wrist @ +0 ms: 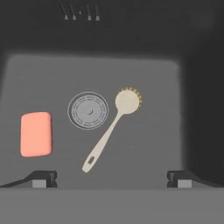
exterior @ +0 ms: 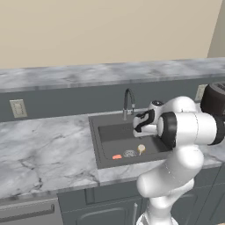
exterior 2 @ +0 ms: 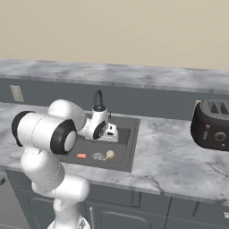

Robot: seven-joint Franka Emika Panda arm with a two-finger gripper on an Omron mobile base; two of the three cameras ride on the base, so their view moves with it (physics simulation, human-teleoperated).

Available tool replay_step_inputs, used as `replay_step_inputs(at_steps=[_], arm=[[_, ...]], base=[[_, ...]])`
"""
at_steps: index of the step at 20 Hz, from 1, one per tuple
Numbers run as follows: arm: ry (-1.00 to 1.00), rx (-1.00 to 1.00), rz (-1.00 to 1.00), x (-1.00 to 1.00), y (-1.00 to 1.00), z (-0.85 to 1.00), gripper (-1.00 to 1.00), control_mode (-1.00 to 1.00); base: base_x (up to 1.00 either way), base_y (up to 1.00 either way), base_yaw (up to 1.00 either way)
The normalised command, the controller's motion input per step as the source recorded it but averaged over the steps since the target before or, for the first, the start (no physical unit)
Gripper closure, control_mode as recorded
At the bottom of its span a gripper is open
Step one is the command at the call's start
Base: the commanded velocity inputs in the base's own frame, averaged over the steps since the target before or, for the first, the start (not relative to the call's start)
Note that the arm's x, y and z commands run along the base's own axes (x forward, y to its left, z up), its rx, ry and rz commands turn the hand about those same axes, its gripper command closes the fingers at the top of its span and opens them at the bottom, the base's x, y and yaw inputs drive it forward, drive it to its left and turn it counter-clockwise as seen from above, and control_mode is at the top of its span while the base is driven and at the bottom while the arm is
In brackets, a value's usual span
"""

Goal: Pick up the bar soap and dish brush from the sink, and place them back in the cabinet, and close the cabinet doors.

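Hanging over the sink (exterior: 105,132), the gripper (wrist: 111,177) is spread wide to grab the dish brush (wrist: 109,133) beside the drain (wrist: 88,110); the bar soap (wrist: 36,134) lies on the drain's other side.

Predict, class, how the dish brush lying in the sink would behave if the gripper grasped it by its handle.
The dish brush looks rigid, so it probably lifts without drooping. Its round head is wider than the thin handle, so it may tip head-down if gripped near the handle's end. Lying flat on the sink floor, it seems unlikely to roll.
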Motion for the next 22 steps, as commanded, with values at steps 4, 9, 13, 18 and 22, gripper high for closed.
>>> replay_step_inputs(at_steps=[4, 9, 13, 18, 22], arm=[[0.01, 0.0, 0.0, 0.1, -0.04, -0.1, -1.0, -1.0], [0.0, 0.0, 0.0, 0.1, -0.04, -0.15, -1.0, -1.0], [0.01, 0.0, 0.0, 0.09, 0.0, -0.19, -1.0, -1.0], [0.02, 0.0, 0.0, 0.09, 0.0, -0.22, -1.0, -1.0], [0.01, 0.0, 0.0, 0.01, 0.0, -0.27, -1.0, -1.0]], base=[[0.0, 0.0, 0.0], [0.0, 0.0, 0.0], [0.0, 0.0, 0.0], [0.0, 0.0, 0.0], [0.0, 0.0, 0.0]])
